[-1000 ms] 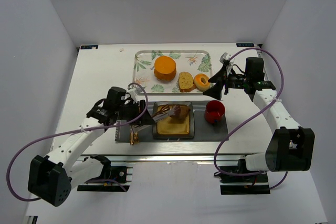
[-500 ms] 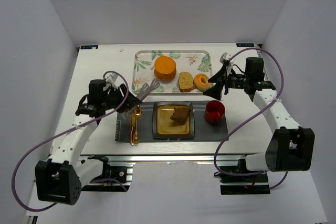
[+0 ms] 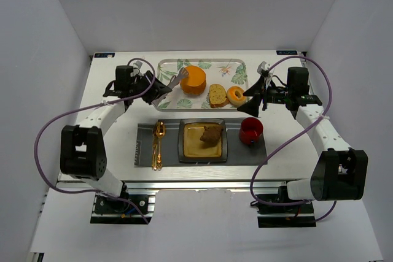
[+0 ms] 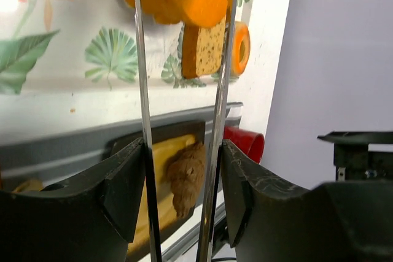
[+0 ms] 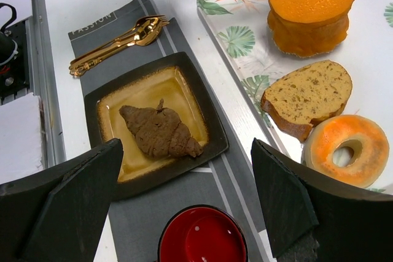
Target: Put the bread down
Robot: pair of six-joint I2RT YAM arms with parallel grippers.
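Brown, ridged croissant [image 5: 159, 132] lies on square plate [image 5: 201, 105]

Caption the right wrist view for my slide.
Brown croissant on square plate; floral tray holds orange cake, bread slice, doughnut.

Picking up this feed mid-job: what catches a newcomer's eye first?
The orange cake on the leaf-print tray at the table's far side, with metal tongs held in the left gripper poised beside it. Then the brown croissant on the square plate in the middle of the grey placemat.
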